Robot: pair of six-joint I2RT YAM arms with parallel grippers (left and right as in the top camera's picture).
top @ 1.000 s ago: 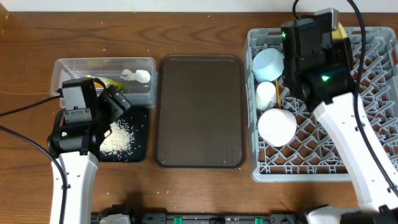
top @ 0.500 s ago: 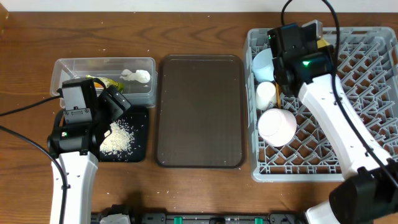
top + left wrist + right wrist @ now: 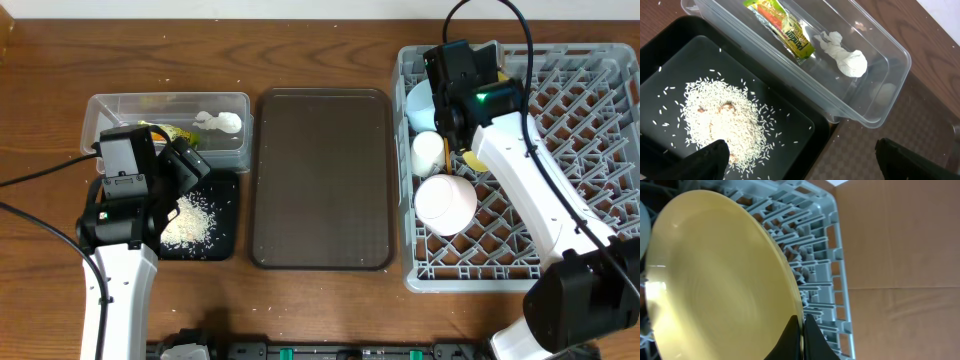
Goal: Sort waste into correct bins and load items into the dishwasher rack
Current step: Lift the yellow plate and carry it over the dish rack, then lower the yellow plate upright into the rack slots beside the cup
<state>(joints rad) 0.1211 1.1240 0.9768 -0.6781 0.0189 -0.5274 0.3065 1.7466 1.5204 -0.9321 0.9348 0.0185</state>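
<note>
Right tool [image 3: 801, 327] pinches yellow plate [image 3: 715, 280] (over rack [image 3: 826, 245]).

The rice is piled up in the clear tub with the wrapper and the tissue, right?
Not quite. The rice is piled up in the black tray, not in the clear tub. Only the snack wrapper and the crumpled tissue lie in the tub. The left wrist view shows it.

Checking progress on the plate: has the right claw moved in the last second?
Yes. From overhead, the right claw, holding the yellow round plate, shifted left toward the large grey plastic rack's left wall.
</note>
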